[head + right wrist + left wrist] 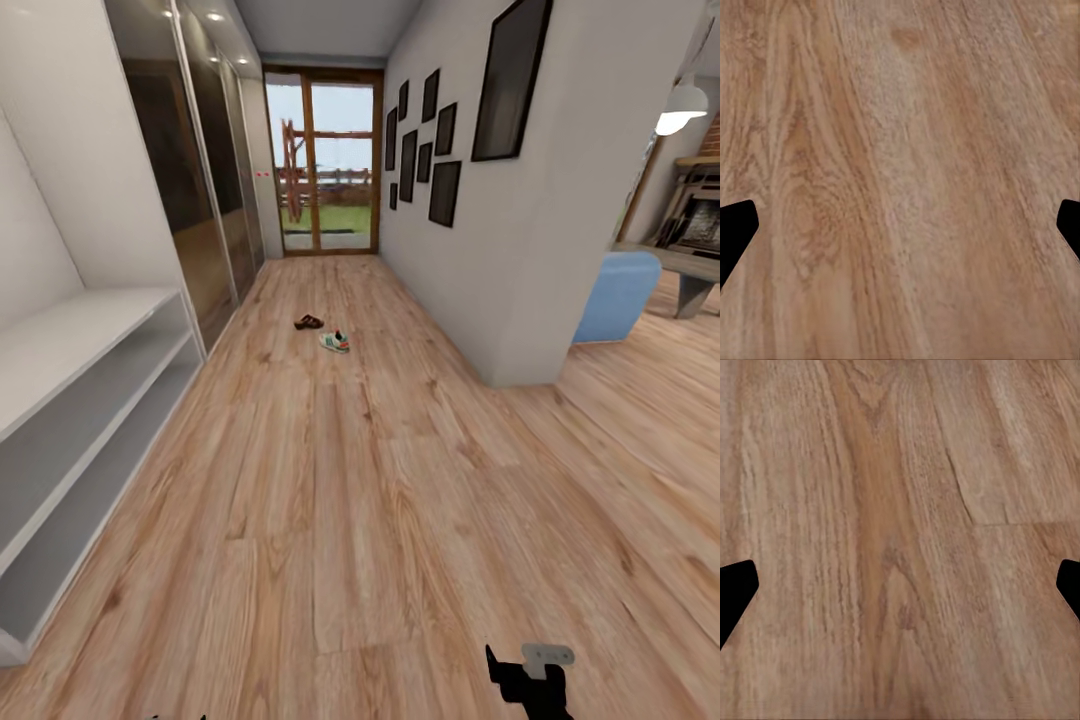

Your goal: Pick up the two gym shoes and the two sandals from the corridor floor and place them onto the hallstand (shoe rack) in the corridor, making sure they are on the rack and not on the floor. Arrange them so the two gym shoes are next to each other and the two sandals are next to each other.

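My left end effector [900, 585] hangs over bare wood-plank corridor floor [900, 495], its two dark fingertips [735, 592] at opposite edges of the wrist view, spread wide apart with nothing between them. My right end effector [900, 225] is likewise spread wide above the planks, fingertips [735, 232] far apart and empty; in the head view its dark body [530, 680] shows low at the right. Farther along the corridor floor [380, 520] lie one dark brown sandal [308, 322] and, just beside it and nearer me, one cream-white gym shoe [335, 342] with green stripes. The pale grey hallstand [70, 400], with open shelf tiers, stands along the left wall, well apart from both. A glazed door [325, 160] closes the far end.
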You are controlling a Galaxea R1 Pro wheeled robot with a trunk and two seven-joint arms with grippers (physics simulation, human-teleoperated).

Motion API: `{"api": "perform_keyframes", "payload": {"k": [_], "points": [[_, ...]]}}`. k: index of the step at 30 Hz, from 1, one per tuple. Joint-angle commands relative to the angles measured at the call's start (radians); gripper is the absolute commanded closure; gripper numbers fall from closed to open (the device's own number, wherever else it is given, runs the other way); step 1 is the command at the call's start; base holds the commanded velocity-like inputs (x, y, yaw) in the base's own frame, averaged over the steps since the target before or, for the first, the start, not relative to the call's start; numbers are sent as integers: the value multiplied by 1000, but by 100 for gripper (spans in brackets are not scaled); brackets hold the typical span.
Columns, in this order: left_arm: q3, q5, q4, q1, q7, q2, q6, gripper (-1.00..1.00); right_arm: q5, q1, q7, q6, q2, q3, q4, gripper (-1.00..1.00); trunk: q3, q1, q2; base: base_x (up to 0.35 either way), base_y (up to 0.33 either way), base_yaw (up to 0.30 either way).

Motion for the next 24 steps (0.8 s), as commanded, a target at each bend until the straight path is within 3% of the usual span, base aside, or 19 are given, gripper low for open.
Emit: {"api": "perform_keyframes", "payload": {"k": [1, 24], "points": [[2, 8, 1, -1, -9, 0, 2, -100, -8, -1, 1, -3, 0, 5, 1, -100, -1, 0, 0, 339, 0, 0], [2, 8, 1, -1, -8, 1, 2, -100, -6, -1, 2, -3, -3, 6, 1, -100, -1, 0, 0, 339, 0, 0]]}}
